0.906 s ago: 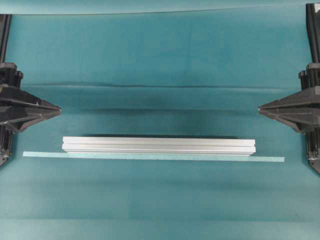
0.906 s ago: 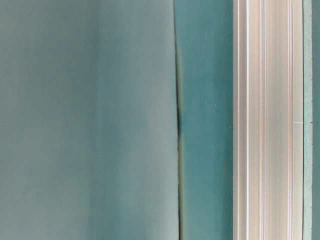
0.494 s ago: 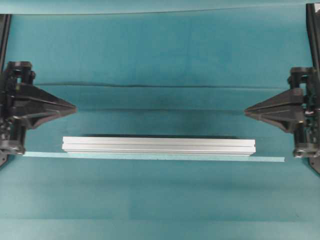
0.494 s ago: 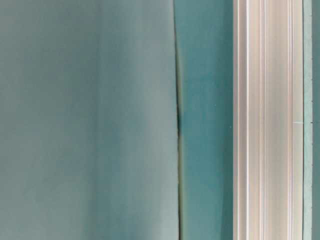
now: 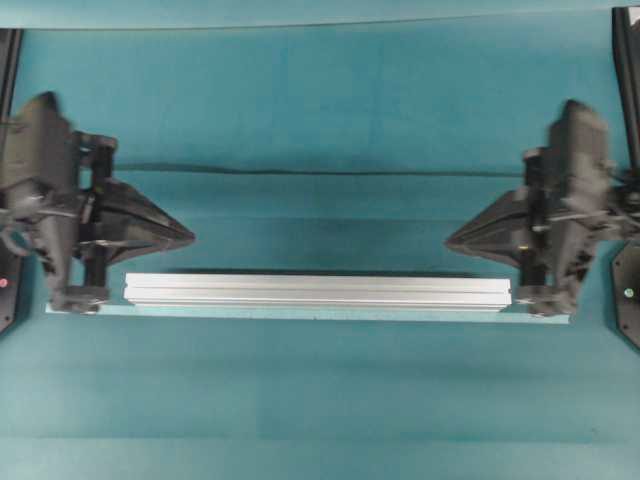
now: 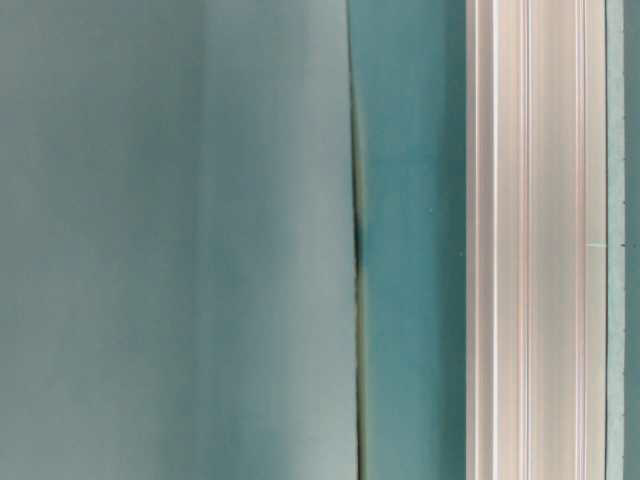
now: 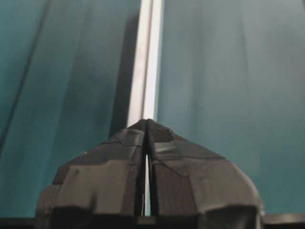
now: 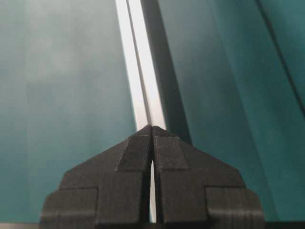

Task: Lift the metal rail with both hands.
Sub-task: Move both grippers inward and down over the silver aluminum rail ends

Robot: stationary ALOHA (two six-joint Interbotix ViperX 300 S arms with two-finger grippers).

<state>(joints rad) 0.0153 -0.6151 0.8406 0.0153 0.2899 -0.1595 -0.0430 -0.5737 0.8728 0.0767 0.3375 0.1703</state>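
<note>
Long silver grooved aluminium rail point(image 5: 318, 292): flat on teal cloth beside pale tape strip, ungrasped; black lattice-fingered left gripper point(image 5: 188, 238) and right gripper point(image 5: 451, 240), fingertips pressed together, have advanced inward above its ends, approach underway.

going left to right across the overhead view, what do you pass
Black lattice-fingered left end effector, shut → long silver grooved aluminium metal rail, lying flat on the teal cloth → black lattice-fingered right end effector, shut. The thin pale tape strip runs along the rail's near edge and on past both its ends.
</note>
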